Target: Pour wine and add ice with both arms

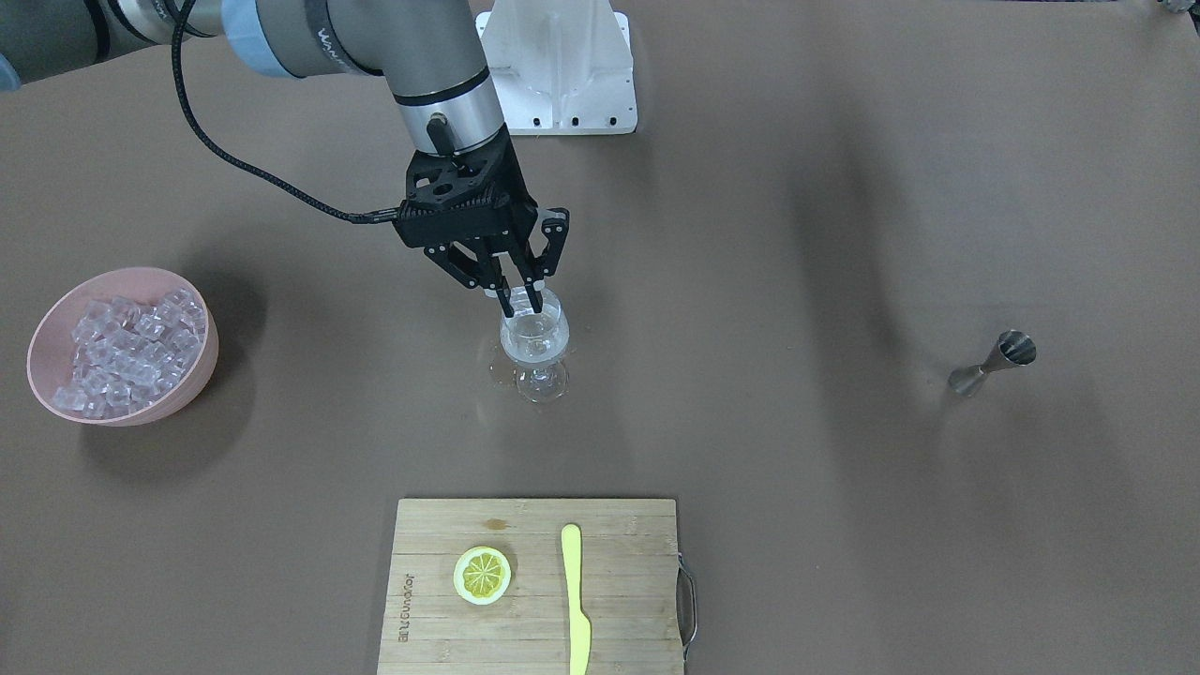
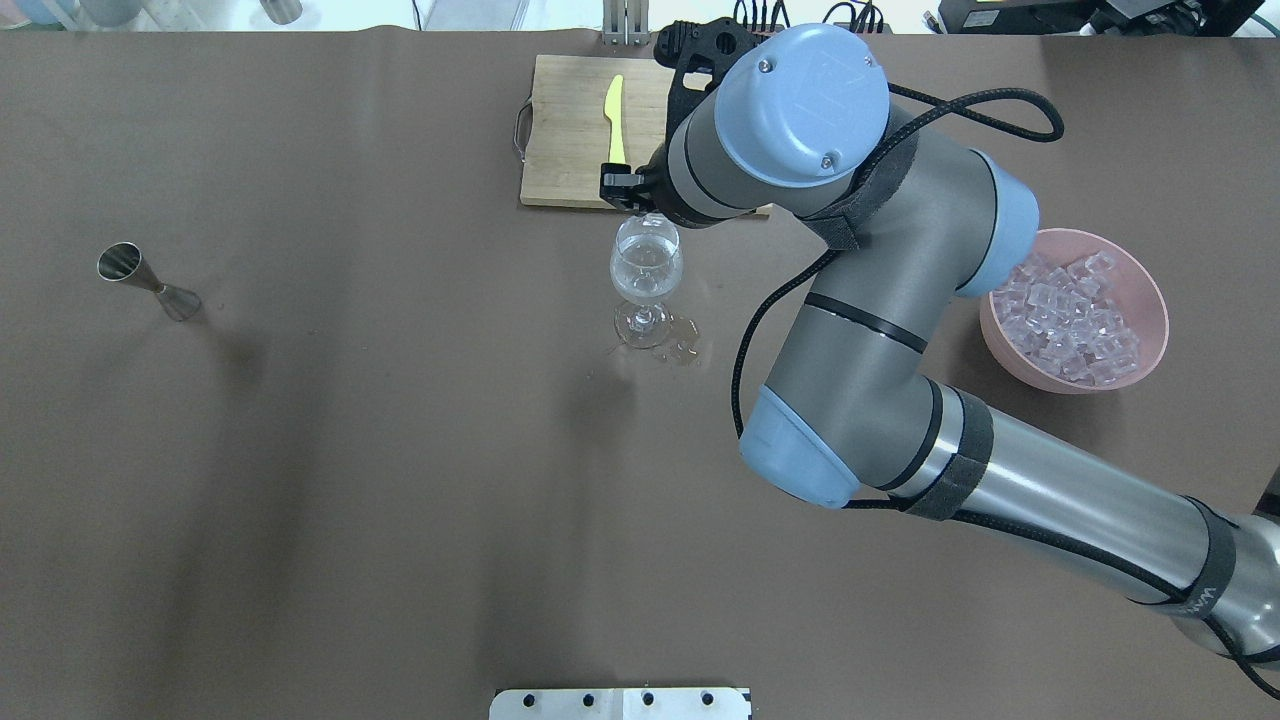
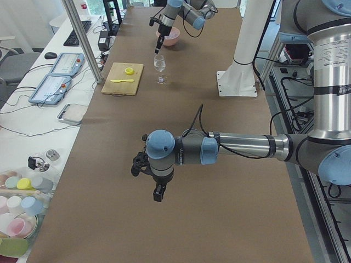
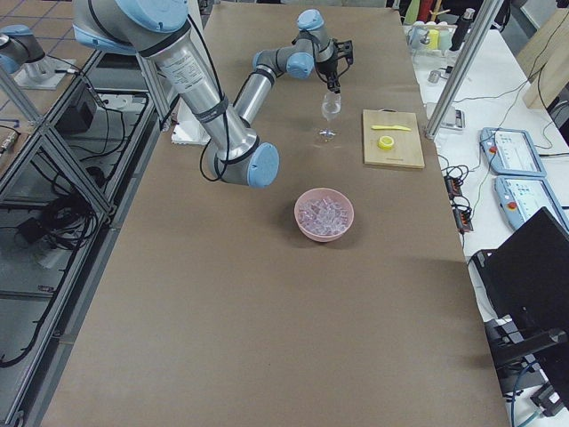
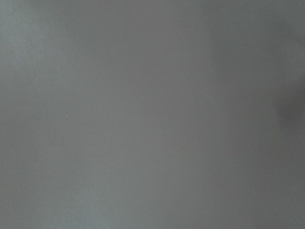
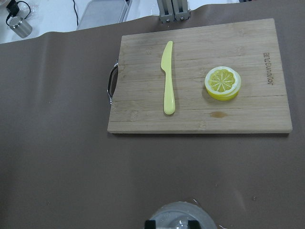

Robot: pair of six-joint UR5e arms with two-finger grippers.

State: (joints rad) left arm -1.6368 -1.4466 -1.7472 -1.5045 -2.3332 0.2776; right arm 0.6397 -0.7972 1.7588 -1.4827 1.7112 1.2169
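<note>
A clear wine glass (image 1: 534,342) stands upright mid-table, with a little clear wine (image 2: 646,286) in its bowl. My right gripper (image 1: 521,302) hangs just over the glass rim. Its fingertips are a cube's width apart and look shut on one ice cube. In the right wrist view only the fingertips (image 6: 151,223) and the glass rim show, at the bottom edge. The rest of the ice (image 1: 127,349) fills a pink bowl (image 1: 192,380). My left gripper (image 3: 159,194) hangs over bare table far from the glass. I cannot tell whether it is open. The left wrist view shows only table.
A steel jigger (image 1: 994,364) stands far on the robot's left side. A wooden cutting board (image 1: 628,581) beyond the glass carries a lemon slice (image 1: 482,575) and a yellow knife (image 1: 575,600). Wet spots (image 2: 685,348) lie by the glass foot. A white base bracket (image 1: 562,66) stands at the robot's side.
</note>
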